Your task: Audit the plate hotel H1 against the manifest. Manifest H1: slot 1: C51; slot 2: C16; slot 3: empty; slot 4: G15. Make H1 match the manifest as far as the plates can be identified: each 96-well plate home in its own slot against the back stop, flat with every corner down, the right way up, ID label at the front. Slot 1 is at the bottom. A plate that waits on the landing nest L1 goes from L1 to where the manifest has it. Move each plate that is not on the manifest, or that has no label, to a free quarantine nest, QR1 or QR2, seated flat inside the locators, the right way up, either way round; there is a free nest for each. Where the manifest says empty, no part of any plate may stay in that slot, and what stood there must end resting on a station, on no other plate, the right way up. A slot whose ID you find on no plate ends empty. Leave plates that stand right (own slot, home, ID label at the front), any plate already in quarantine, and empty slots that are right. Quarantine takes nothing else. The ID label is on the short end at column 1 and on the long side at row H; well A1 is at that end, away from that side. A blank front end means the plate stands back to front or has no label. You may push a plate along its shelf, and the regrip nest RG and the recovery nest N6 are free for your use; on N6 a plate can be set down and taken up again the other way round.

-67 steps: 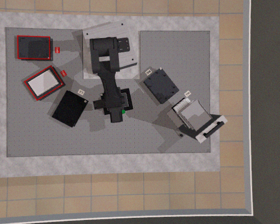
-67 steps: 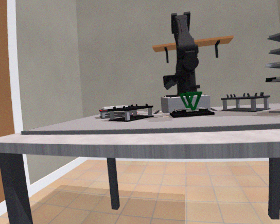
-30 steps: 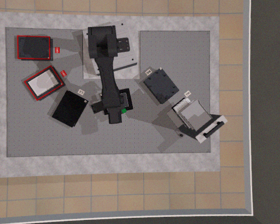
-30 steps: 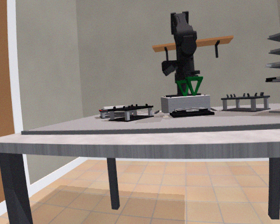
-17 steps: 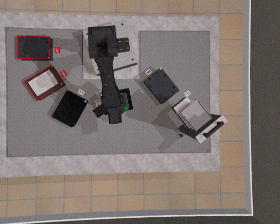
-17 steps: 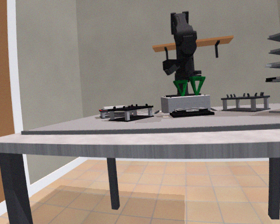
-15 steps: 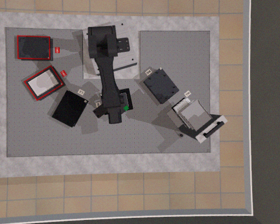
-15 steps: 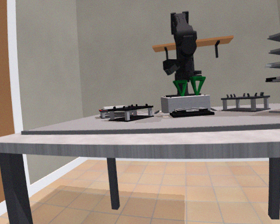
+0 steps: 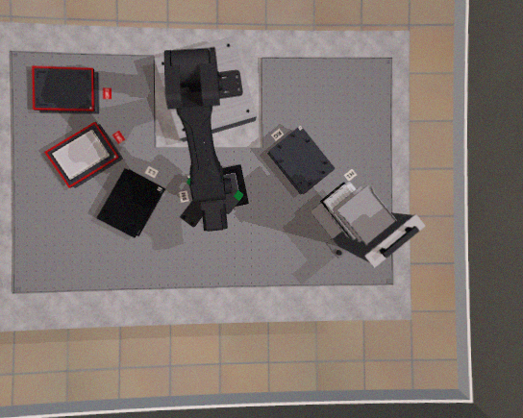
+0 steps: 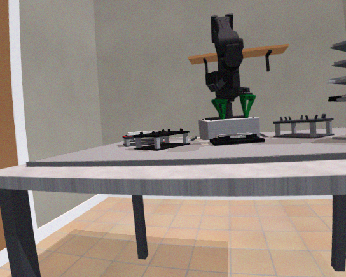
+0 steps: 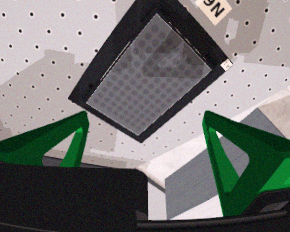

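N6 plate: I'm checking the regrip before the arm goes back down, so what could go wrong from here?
The gripper hangs open above the plate on N6, which lies diagonal to the green fingers. Descending like this, they could land on its corners and skew it. Its ID label is not readable here, so it could end up the wrong way round. One quarantine nest is taken.
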Controlling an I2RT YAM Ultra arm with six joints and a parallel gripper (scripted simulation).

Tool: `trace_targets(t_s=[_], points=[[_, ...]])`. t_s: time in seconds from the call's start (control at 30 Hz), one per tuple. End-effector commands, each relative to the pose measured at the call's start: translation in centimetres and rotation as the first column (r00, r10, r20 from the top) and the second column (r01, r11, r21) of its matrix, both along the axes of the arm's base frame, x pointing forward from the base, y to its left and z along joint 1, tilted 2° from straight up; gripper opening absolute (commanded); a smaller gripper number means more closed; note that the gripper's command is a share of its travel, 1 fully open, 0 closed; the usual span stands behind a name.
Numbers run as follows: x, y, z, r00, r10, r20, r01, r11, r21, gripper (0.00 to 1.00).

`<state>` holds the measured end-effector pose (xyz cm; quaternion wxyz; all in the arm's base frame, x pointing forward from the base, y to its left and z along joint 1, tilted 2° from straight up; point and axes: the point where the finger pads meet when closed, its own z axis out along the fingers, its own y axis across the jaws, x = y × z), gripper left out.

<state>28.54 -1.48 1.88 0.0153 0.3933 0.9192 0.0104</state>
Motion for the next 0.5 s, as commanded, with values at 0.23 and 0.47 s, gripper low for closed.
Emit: trace_targets(t_s=[0.23, 0.47], points=[[0.25, -0.05, 0.45, 0.979, 0.205, 0.016, -0.205, 0.979, -0.013, 1.0], [0.25, -0.05, 0.45, 0.948, 0.318, 0.015, -0.317, 0.948, -0.019, 1.0]])
